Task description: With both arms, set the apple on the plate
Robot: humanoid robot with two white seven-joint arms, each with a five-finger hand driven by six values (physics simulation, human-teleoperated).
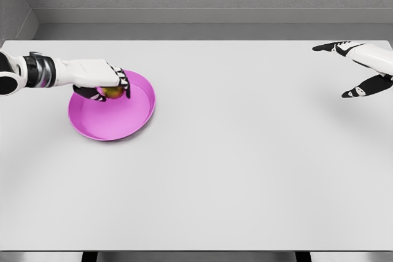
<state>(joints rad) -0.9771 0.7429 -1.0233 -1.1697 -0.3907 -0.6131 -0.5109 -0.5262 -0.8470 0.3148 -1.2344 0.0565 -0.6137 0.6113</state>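
Observation:
A magenta plate (123,126) lies on the left part of the white table. My left hand (109,86) reaches in from the left edge and hovers over the plate's far side, its fingers curled around the apple (112,92), a small yellow-red fruit mostly covered by the hand. I cannot tell whether the apple touches the plate. My right hand (353,69) is at the far right edge, well away from the plate, with its fingers spread and holding nothing.
The white table (245,164) spans the whole view, with a grey wall behind its far edge. Its front edge runs along the bottom of the picture.

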